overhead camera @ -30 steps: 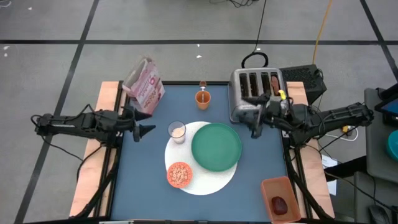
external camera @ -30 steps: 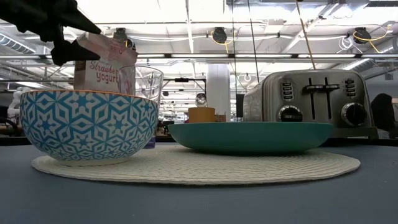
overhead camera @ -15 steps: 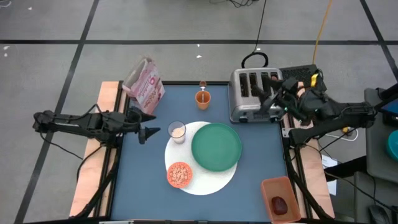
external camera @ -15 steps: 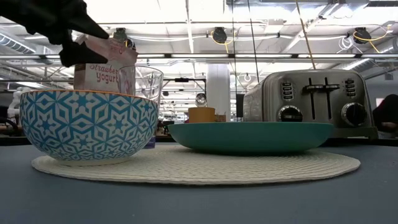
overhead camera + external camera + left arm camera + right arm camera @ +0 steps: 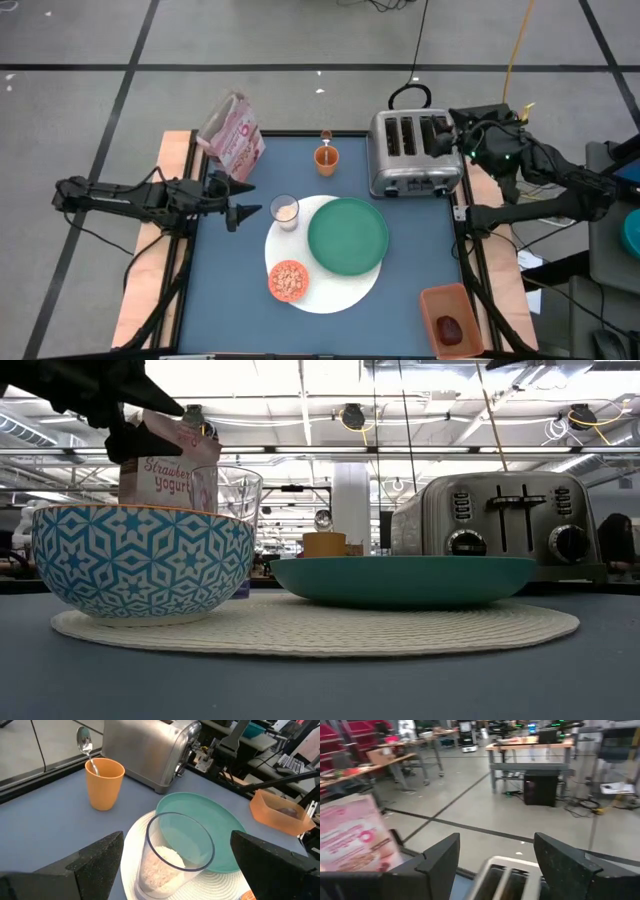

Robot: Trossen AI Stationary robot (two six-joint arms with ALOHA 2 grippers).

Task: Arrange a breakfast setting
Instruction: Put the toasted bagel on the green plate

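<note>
we've got the green plate [image 5: 348, 236] and small orange cereal bowl [image 5: 288, 280] on the round white mat [image 5: 330, 290], milk glass [image 5: 285, 211] at its edge. left gripper [image 5: 243, 211] sits just beside the glass, fingers spread. right gripper [image 5: 458, 135] hovers over the toaster [image 5: 412, 153], fingers spread too.

Both arms are dark, near-black, built from slender tubular links joined by bulkier joint housings. Black cables run loosely along each arm. The left claw [image 5: 243, 211] ends in two tapered, pointed dark fingers [image 5: 95, 862] with flat matte faces. The right claw [image 5: 452, 128] carries two broad matte-black fingers [image 5: 440, 862]; small green and yellow lights or markings show at its wrist.
</note>
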